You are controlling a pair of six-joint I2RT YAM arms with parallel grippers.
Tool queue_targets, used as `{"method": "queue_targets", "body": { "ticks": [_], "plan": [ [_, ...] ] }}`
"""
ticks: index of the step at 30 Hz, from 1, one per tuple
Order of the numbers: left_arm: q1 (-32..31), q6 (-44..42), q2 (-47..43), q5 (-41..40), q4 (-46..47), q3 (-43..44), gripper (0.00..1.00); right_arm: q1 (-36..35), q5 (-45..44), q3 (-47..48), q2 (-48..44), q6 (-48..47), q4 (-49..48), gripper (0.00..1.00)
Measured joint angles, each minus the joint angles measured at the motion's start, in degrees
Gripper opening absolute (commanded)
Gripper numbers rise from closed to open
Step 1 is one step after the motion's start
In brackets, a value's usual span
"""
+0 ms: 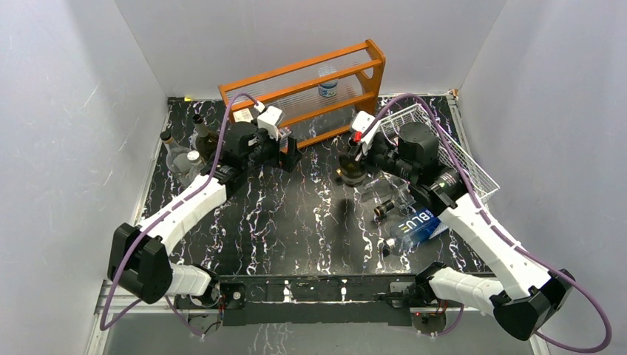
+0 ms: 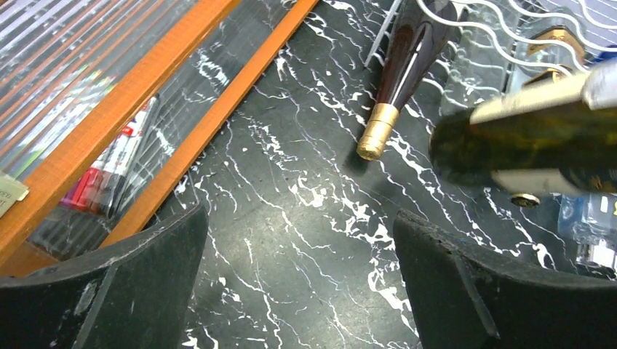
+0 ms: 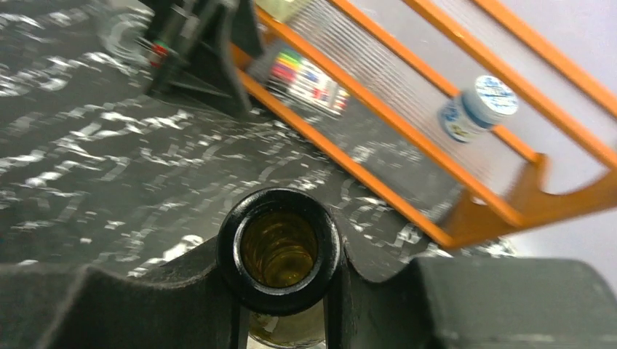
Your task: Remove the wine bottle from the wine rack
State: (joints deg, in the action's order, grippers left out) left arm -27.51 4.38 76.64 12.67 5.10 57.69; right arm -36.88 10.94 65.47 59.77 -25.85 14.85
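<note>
Black, white-veined marble table [image 1: 296, 214] with pale walls [image 1: 66, 111] all round. Centre-left, my left pincer [image 2: 302, 291] gapes wide on nothing. Right of centre, my right pincer [image 3: 282, 320] clamps the wine bottle [image 3: 280, 251] at the neck, left of the wine rack [image 1: 466, 159] and clear of it. My fingers hide part of the bottle's neck and my arm covers part of the rack

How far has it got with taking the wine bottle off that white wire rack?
Done: the green wine bottle is out of the wine rack. In hand: the right gripper is shut on its neck, holding it beside the rack. Left: setting it down and letting go, probably. The left gripper is open and empty.
</note>
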Motion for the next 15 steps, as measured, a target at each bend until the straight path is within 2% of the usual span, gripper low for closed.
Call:
{"method": "queue_targets", "body": {
  "ticks": [3, 8, 11, 15],
  "plan": [
    [-0.7, 0.7, -0.3, -4.3, -1.5, 0.2, 0.98, -0.1, 5.2, -0.7, 0.6, 5.3, -1.8, 0.00],
    [-1.0, 4.7, -2.6, -10.4, -8.1, 1.7, 0.98, -0.3, 10.2, -7.1, 0.5, 15.3, -11.0, 0.00],
    [-0.9, 7.6, -7.8, -9.4, -11.1, 1.0, 0.98, -0.4, 11.4, -12.2, 0.6, 19.9, -15.5, 0.00],
    [-1.0, 11.7, -16.1, -2.9, -14.2, 0.1, 0.98, -0.5, 12.5, -16.7, 1.3, 23.5, -18.8, 0.00]
  ]
}}
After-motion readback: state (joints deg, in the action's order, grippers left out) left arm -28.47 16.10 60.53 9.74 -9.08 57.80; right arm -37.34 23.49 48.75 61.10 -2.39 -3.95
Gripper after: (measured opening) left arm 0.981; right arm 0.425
